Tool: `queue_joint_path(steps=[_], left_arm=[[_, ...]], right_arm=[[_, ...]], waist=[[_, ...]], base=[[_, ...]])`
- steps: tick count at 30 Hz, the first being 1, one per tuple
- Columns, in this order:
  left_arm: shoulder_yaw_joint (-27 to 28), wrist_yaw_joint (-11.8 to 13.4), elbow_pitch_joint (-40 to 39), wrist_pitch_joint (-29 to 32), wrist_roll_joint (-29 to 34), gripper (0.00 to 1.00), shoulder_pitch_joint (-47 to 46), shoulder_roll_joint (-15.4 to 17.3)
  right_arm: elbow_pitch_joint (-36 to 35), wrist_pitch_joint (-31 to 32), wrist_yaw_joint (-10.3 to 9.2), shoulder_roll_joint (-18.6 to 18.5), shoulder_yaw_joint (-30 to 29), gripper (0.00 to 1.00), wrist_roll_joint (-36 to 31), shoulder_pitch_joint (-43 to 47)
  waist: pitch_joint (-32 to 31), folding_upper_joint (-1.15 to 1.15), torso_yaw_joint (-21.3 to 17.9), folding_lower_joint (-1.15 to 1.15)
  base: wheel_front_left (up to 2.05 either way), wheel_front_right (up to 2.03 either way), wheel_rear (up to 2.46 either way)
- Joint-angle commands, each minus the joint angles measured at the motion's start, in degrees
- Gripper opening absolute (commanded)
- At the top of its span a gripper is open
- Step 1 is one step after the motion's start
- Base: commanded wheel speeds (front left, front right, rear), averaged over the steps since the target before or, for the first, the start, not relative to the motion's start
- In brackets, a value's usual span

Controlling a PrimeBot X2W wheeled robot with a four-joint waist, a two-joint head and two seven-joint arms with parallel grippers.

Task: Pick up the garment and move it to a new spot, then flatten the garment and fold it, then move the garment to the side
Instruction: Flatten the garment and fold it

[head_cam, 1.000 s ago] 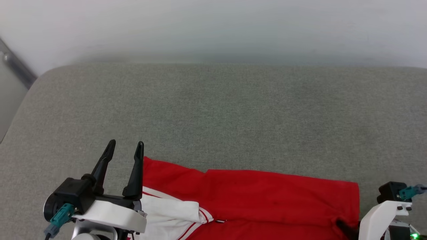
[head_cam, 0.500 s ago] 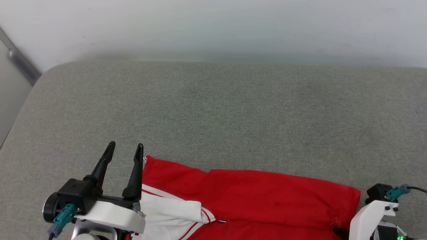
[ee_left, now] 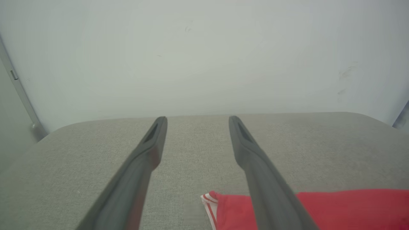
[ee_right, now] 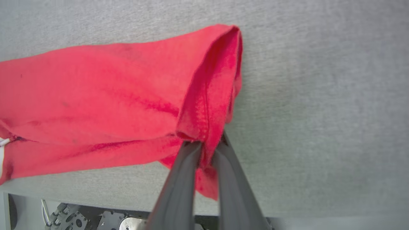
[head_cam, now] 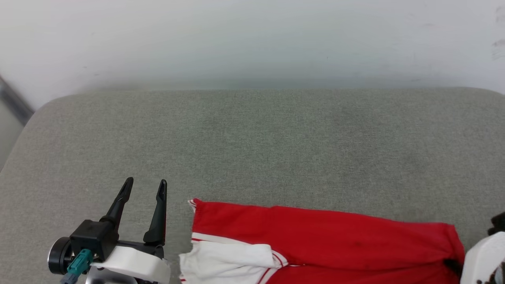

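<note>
Shirt point(head_cam: 327, 236) is lying along the bottom of head view on grey cushion point(head_cam: 252, 138), long axis L-R. I'm pinching its right-end hem w/ right gripper point(ee_right: 207, 143), jaws clamped on cloth. Left gripper point(head_cam: 145, 184) is hovering wide open, empty, just left of the sleeve end.

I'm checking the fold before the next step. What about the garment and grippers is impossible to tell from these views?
- Head view: the garment is cut off on its near side by the bottom edge, so its whole fold is unknown.
- Right wrist view: the right gripper is shut on the hem, but fabric covers its fingertips.
- Left wrist view: a finger of the open left gripper hides part of the garment's plain red cloth.
</note>
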Motion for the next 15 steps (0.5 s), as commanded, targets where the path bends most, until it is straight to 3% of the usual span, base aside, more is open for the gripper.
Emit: queue_joint_path(steps=[1,5,9,11,15], left_arm=[[-0.01,0.22,-0.27,-0.01,0.15,1.0,0.62,-0.18],[-0.2,0.49,-0.48,0.1,0.15,1.0,0.88,-0.13],[-0.42,0.52,-0.52,0.2,0.01,1.0,0.7,-0.19],[-0.55,0.45,-0.38,0.27,-0.07,1.0,0.46,-0.23],[-0.9,0.22,-0.22,0.46,-0.17,1.0,0.15,-0.26]], right_arm=[[-0.71,0.23,-0.03,-0.41,-2.62,0.0,-0.72,0.83],[-2.68,1.56,-0.03,0.79,-7.52,0.0,-1.76,1.41],[-4.85,5.5,-0.03,5.01,-9.54,0.0,2.01,-0.03],[-6.04,10.2,-0.03,7.44,-9.57,0.0,8.1,-0.81],[-7.16,19.3,-0.03,8.89,-8.98,0.0,20.23,-0.34]], waist=[[-0.15,0.0,-0.47,0.0],[-0.12,0.0,-1.36,0.0],[0.08,0.0,-2.1,0.0],[-0.04,0.0,-2.23,0.0],[-0.36,0.0,-1.92,0.0]], base=[[0.0,0.0,0.0],[0.0,0.0,0.0],[0.0,0.0,0.0],[0.0,0.0,0.0],[0.0,0.0,0.0]])
